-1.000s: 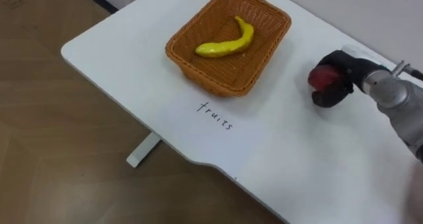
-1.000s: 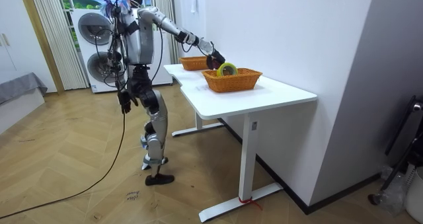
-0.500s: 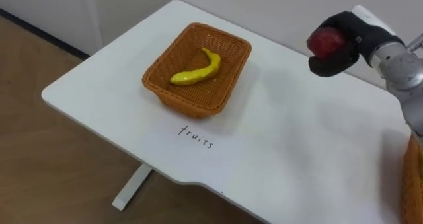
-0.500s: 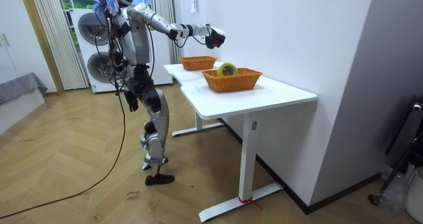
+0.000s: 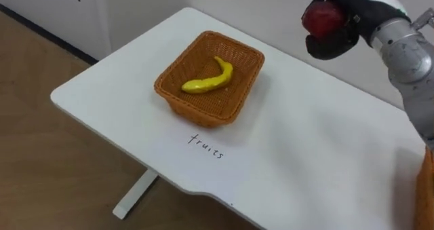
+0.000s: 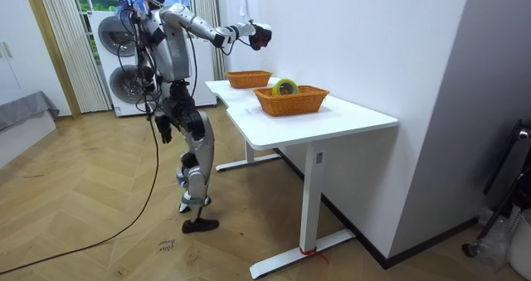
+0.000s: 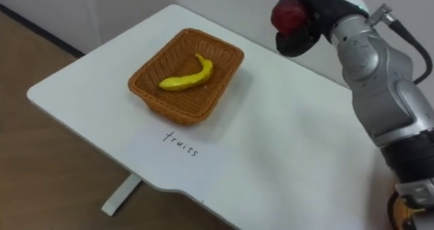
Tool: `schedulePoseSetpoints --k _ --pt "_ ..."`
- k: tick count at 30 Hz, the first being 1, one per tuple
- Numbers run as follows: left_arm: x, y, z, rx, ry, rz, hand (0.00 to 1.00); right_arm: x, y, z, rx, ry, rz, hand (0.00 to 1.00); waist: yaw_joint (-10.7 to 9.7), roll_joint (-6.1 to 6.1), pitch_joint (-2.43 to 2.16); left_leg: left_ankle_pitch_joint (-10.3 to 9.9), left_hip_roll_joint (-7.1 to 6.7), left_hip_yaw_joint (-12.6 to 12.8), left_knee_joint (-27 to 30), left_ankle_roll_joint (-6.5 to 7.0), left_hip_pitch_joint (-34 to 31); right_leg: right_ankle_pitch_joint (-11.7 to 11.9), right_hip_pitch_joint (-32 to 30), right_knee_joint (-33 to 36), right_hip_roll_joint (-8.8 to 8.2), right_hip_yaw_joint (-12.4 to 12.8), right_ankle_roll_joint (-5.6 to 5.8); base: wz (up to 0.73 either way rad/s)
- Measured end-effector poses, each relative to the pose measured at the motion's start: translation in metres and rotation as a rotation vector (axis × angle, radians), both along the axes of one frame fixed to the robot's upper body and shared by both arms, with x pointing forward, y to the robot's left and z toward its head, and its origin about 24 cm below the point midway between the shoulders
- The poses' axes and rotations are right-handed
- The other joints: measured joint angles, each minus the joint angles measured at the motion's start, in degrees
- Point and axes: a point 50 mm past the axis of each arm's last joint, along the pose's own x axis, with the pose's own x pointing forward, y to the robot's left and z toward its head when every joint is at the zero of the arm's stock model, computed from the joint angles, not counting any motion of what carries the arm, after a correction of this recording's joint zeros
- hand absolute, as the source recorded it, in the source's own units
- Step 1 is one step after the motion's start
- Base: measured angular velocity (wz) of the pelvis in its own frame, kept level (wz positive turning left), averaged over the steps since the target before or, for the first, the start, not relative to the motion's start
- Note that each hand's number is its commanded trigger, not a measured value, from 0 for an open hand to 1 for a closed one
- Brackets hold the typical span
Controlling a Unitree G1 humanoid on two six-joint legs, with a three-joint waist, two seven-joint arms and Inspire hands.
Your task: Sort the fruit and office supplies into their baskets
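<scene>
Right hand [image 5: 347, 11] half hides red fruit [image 5: 321, 16]

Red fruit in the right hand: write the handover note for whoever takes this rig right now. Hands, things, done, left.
Right hand: shut on the red fruit, held high, off to the right of the fruits basket.
Left hand: hangs by the robot's side, idle.
Done: the banana lies in the fruits basket.
Left: bring the red fruit over that basket and release it.
The other basket holds a yellow-green roll, likely tape; look over the table for anything unsorted.
</scene>
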Motion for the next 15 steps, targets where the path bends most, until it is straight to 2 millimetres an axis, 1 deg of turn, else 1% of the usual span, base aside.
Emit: schedulePoseSetpoints --k 2,4,5,6,8,9,10,12,15 --pt "-0.002 0.000 0.000 0.003 0.016 -0.014 0.00 -0.001 0.004 0.002 0.000 0.008 0.024 1.00 1.33 -0.02 0.02 -0.21 -0.09 -0.05 -0.05 0.09 0.12 -0.09 0.07 -0.02 -0.07 0.27 0.15 0.02" --pt "-0.006 0.001 0.000 0.006 0.029 -0.014 0.00 -0.001 0.005 0.001 -0.002 0.016 0.031 1.00 1.96 0.02 0.07 -0.20 -0.24 -0.49 -0.11 0.11 0.28 -0.09 0.44 -0.06 -0.08 0.14 0.15 0.08" --pt "-0.008 0.001 0.000 0.009 0.039 -0.024 0.00 -0.001 0.005 0.001 -0.003 0.017 0.031 1.00 2.06 0.05 0.20 -0.19 -0.31 -0.76 -0.13 0.12 0.46 -0.09 0.69 -0.05 -0.09 0.17 0.16 0.21" --pt "-0.011 0.002 0.000 0.014 0.061 -0.043 0.00 -0.001 0.006 0.001 -0.003 0.019 0.032 1.00 2.53 0.00 0.46 -0.19 -0.49 -1.36 -0.30 0.12 0.75 -0.15 1.05 -0.06 -0.11 0.40 0.25 0.20" --pt "-0.014 0.002 -0.001 0.021 0.093 -0.082 0.00 -0.001 0.007 0.000 -0.003 0.022 0.036 1.00 3.32 -0.14 0.61 -0.20 -0.70 -1.88 -0.38 0.13 0.80 -0.36 1.17 -0.06 -0.21 0.64 0.60 0.16" --pt "-0.014 0.002 -0.001 0.022 0.097 -0.088 0.00 -0.001 0.007 0.000 -0.003 0.023 0.038 1.00 3.51 -0.14 0.64 -0.19 -0.76 -2.08 -0.39 0.13 0.77 -0.38 1.19 -0.07 -0.23 0.60 0.63 0.13" --pt "-0.015 0.001 -0.001 0.020 0.102 -0.089 0.00 -0.001 0.009 -0.001 0.003 0.025 0.041 1.00 4.16 -0.13 0.67 -0.19 -0.85 -2.38 -0.39 0.13 0.77 -0.40 1.20 -0.08 -0.23 0.61 0.65 0.13" --pt "-0.016 0.001 -0.001 0.019 0.107 -0.084 0.00 0.000 0.012 -0.005 0.015 0.035 0.049 1.00 4.92 -0.19 0.72 -0.17 -0.91 -2.71 -0.49 0.13 0.89 -0.41 1.32 -0.08 -0.23 0.62 0.69 0.10" --pt "-0.020 0.001 -0.001 0.019 0.118 -0.078 0.00 0.000 0.022 -0.022 0.014 0.081 0.068 1.00 5.98 -0.38 0.77 -0.15 -1.02 -2.94 -0.60 0.26 1.48 -0.55 2.15 -0.27 -0.28 0.67 0.91 0.08"
